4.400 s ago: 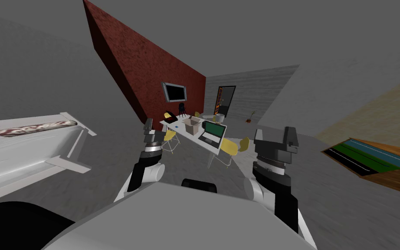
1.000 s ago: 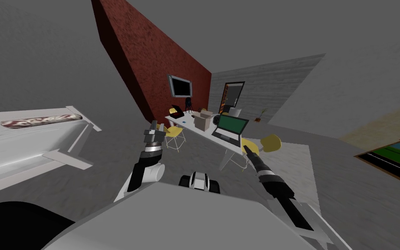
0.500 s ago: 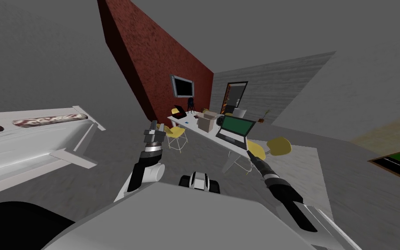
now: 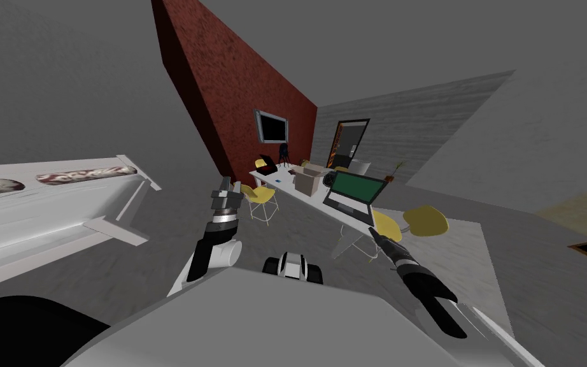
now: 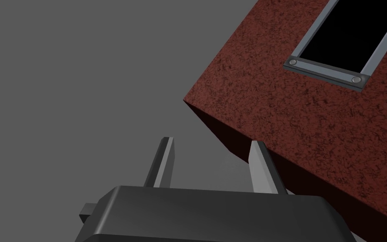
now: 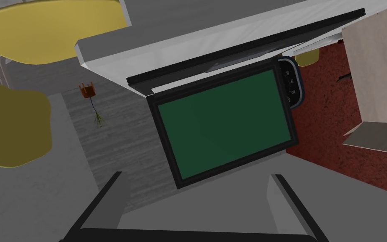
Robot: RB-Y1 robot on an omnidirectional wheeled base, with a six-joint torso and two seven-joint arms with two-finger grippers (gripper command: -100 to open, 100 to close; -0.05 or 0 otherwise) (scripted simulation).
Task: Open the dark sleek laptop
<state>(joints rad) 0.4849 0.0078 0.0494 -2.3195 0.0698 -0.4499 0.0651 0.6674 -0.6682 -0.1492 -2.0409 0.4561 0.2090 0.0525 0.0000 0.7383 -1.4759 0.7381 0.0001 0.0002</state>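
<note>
Fingers [image 6: 104, 201] of the right gripper [image 6: 197, 176] stand wide apart with nothing between them, two thin, flat grey blades. That arm reaches out low towards the near end of the table [image 6: 104, 45], its tip just short of the near corner and touching nothing. The left gripper [image 4: 225, 189] is held up well apart from the table. Its two fingers [image 5: 163, 164] are parted too, by a narrower gap, and hold nothing.

Off to the left a long white shelf [image 4: 63, 216] carries two mottled red-and-white rolls [image 4: 85, 173], lying end to end. One pale grey rectangular rug [image 4: 470, 255] lies on the floor by the table's near end.

One laptop [image 6: 226, 126] sits at that near end, close to the edge. Its slim black base lies flat and its lid is already raised, with a plain dark-green screen in a thin black frame facing the right gripper. Three yellow chairs [image 6: 14, 126] show plainly, smooth moulded shells on thin legs: two off the near end, one by the long edge on the left gripper's side.

Past the laptop stands one tan open-topped box [image 4: 309, 179]. One round dark device [image 6: 292, 82] with a dial sits just behind the lid. At the far end are small dark objects [image 4: 265, 167], too small to tell. Beyond, one potted plant [image 6: 92, 103] stands by a streaked grey wall.
</note>
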